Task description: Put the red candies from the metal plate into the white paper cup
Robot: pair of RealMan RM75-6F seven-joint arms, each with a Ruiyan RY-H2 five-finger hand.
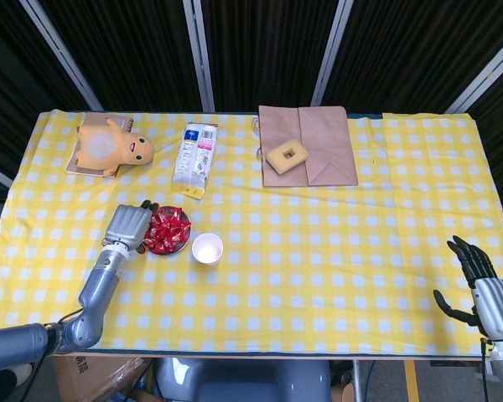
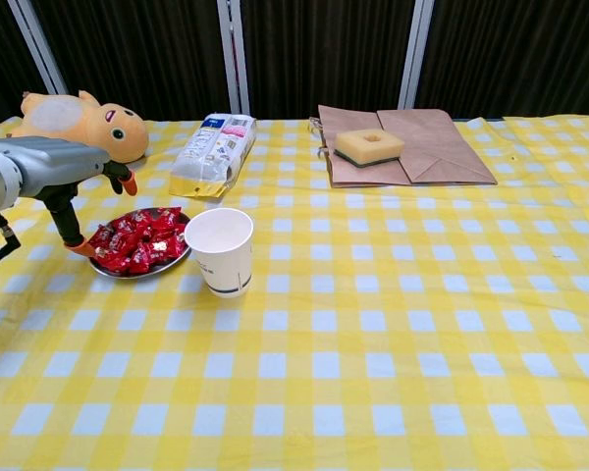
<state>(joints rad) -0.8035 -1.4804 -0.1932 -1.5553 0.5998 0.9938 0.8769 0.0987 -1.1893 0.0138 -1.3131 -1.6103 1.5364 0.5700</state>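
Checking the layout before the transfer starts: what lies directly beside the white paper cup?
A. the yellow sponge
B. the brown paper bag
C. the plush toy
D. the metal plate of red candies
D: the metal plate heaped with red candies sits just left of the white paper cup, while the other things lie along the table's far side.

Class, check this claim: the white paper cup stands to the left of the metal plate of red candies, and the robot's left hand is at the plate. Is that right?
Not quite. The white paper cup stands to the right of the metal plate of red candies, not the left; the head view shows it, as does the chest view. The left hand is indeed at the plate.
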